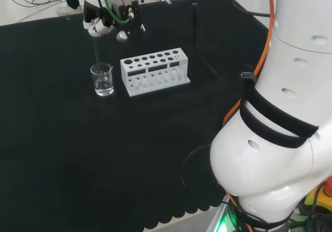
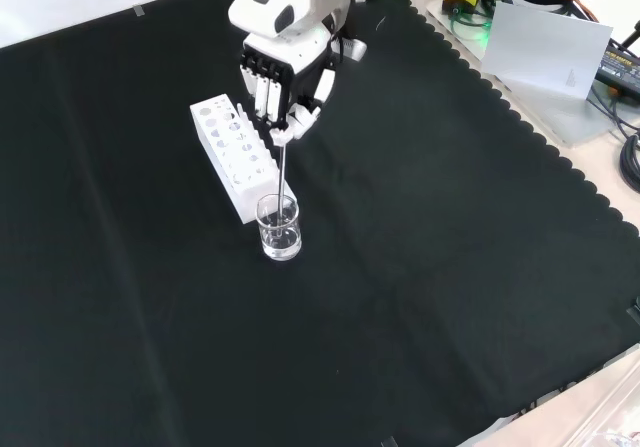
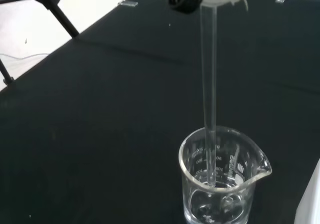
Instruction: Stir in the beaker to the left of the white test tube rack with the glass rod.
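1. Glass rod (image 3: 209, 83) first: we hold it in the hand (image 2: 283, 85), fingers curled round its upper end, and it hangs close to upright straight below the hand.
2. We see the rod's lower end already inside the beaker (image 3: 222, 179); in the wrist view its tip sits at or just into the shallow clear liquid near the beaker's bottom, though we cannot tell whether it touches the glass floor.
3. We place the beaker just beside the white test tube rack (image 1: 154, 70), to the rack's left in the head view and in front of the rack's near end in the front view; the two look close but not touching.
4. Around the rack the black-clothed worktop (image 2: 450, 267) lies bare, with cables and equipment only out past the cloth's far edge.
5. We judge that stirring is at its start or under way, the rod being in position.
6. Risks as we read them: the beaker is light and stands free, so a wide circle would press the rod on its wall and tip it or slide it into the rack.
7. We also fear a downward push jamming the tip on the bottom, or the smooth rod slipping through the fingers.
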`<action>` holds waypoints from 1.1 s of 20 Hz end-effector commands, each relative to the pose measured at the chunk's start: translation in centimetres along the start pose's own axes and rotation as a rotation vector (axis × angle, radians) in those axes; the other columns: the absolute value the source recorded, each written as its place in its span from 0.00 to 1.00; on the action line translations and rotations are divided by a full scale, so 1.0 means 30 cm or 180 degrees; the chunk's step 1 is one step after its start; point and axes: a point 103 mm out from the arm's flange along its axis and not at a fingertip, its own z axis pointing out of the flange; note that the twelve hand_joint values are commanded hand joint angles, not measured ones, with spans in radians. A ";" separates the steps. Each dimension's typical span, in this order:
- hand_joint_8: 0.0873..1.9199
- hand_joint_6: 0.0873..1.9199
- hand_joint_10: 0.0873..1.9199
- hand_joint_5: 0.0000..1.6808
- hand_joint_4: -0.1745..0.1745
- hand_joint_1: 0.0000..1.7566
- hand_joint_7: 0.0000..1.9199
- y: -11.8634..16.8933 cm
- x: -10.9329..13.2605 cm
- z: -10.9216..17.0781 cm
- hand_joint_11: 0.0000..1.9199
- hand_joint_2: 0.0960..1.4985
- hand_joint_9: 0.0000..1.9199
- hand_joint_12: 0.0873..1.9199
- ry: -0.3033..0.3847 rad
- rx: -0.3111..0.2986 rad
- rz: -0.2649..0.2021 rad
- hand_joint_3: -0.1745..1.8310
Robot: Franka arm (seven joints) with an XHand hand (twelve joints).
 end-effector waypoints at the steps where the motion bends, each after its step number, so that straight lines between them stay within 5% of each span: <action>1: 0.59 0.12 0.48 0.73 0.00 0.74 0.57 0.023 -0.016 0.059 0.86 0.58 0.83 0.37 -0.0022 0.0046 -0.0004 0.24; 13: 0.59 0.12 0.48 0.73 0.00 0.74 0.57 0.021 -0.070 0.071 0.86 0.58 0.83 0.37 -0.0060 0.0118 0.0084 0.23; 22: 0.59 0.11 0.48 0.73 0.00 0.74 0.57 -0.057 -0.009 0.048 0.86 0.59 0.83 0.37 -0.0093 0.0117 0.0076 0.23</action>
